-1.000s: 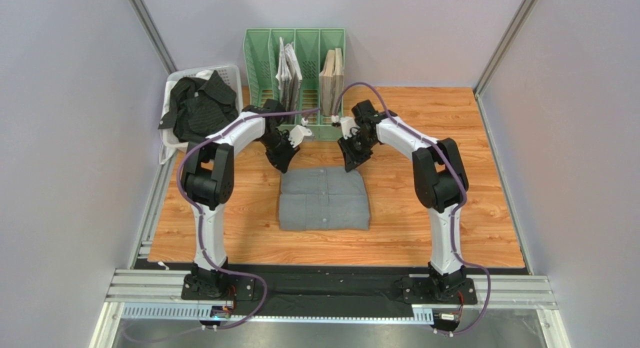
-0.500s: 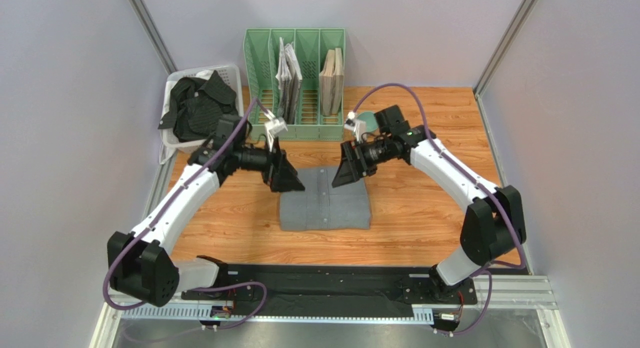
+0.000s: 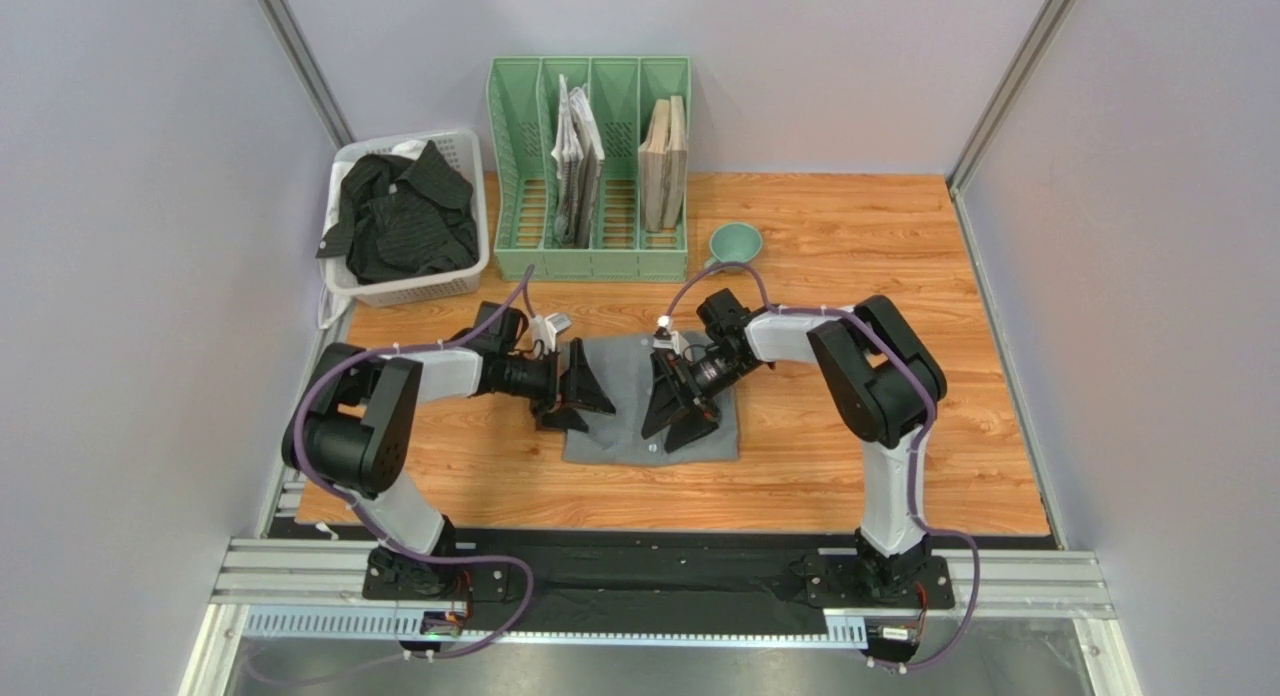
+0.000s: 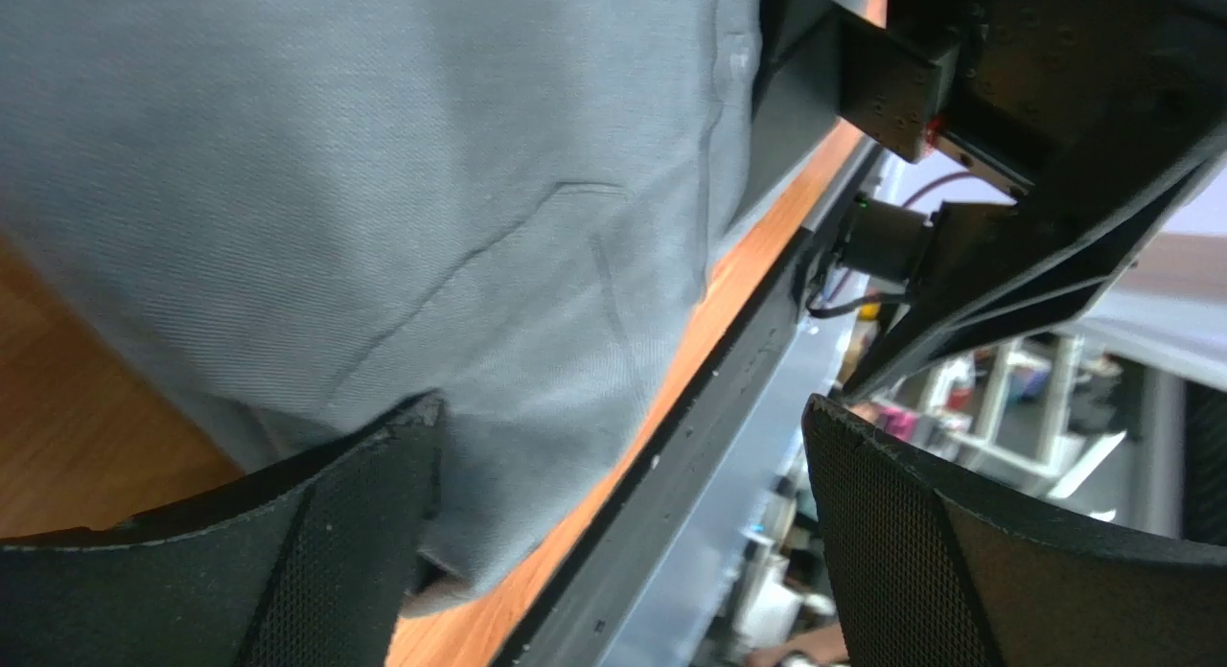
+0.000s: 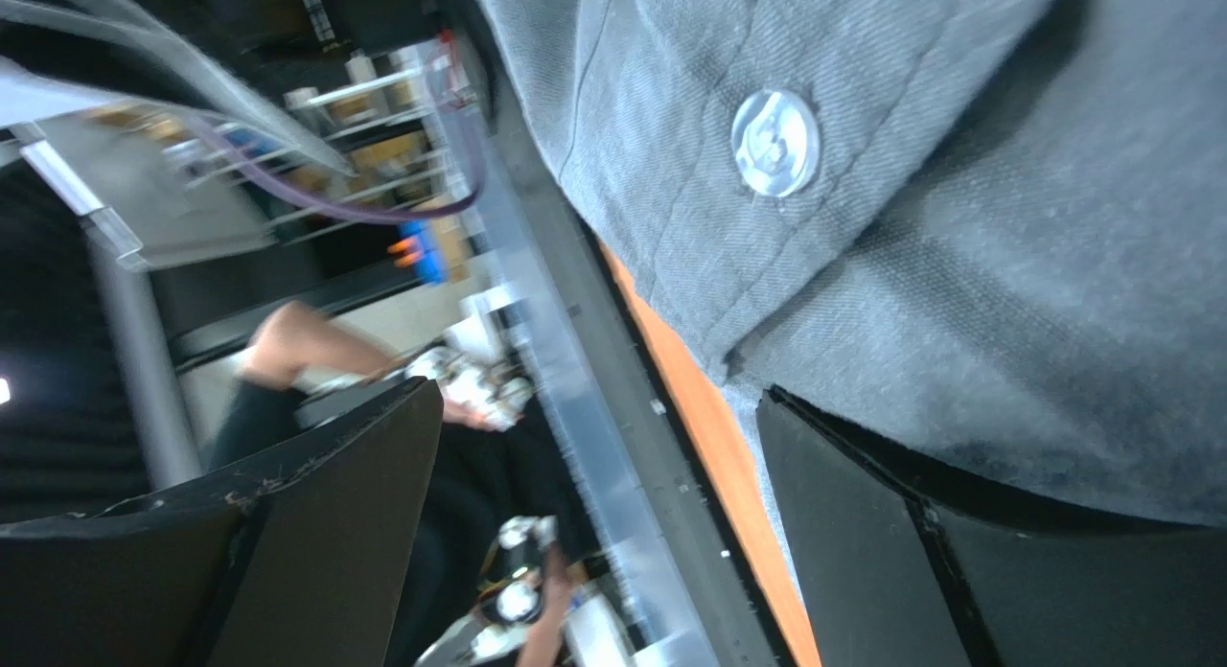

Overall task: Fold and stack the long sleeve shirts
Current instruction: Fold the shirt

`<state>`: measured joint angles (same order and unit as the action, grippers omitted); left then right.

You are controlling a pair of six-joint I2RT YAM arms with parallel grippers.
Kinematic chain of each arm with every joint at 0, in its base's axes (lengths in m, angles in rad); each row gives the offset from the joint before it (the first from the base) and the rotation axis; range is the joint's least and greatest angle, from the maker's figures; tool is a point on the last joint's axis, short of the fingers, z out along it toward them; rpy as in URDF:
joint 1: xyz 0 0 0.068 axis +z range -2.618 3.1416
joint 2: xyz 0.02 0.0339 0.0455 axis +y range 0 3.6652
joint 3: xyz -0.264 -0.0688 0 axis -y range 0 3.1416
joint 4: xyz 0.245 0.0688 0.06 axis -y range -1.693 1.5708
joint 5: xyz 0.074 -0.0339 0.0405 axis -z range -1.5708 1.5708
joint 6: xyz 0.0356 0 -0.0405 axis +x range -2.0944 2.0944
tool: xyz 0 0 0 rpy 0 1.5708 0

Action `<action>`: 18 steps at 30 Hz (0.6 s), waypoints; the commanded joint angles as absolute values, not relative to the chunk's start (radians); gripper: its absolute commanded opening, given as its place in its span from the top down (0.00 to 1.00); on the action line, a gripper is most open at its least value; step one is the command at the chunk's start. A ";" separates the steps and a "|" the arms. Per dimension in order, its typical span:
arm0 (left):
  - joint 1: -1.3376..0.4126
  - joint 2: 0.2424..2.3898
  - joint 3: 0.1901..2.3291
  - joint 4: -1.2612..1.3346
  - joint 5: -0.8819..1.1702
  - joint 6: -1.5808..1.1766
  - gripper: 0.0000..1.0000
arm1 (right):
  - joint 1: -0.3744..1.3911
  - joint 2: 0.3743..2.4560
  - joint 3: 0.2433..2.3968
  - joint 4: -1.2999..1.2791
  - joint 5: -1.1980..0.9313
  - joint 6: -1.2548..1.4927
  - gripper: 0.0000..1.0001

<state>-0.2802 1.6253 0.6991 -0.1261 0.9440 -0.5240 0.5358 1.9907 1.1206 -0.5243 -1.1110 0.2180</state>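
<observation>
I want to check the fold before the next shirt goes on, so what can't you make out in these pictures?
- Top view: the left fingers and right fingers cover much of the grey shirt, so its fold lines are hidden.
- Top view: the black shirt is bunched in the white basket; sleeves cannot be told apart.
- Wrist views: frame edges cut off the grey shirt; the room beyond is blurred.

My left arm [image 3: 443, 372] and right arm [image 3: 784, 330] are smooth white shells between bulky black joints [image 3: 353, 434], with a purple cable [image 3: 974, 576] looping along each. My left hand [image 3: 579, 396] and right hand [image 3: 673, 414] are black, their broad, tapering wedge fingers [image 4: 317, 552] faced with fine dotted mesh.
</observation>
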 commanded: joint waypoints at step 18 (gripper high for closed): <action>-0.439 1.313 0.570 0.097 1.023 -0.735 0.04 | 0.552 1.873 1.170 -0.597 -1.249 0.181 0.12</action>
<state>-0.4129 1.2125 0.6819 -0.0898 1.0382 -0.5636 0.5201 1.7935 1.1759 -0.6800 -1.1988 0.1276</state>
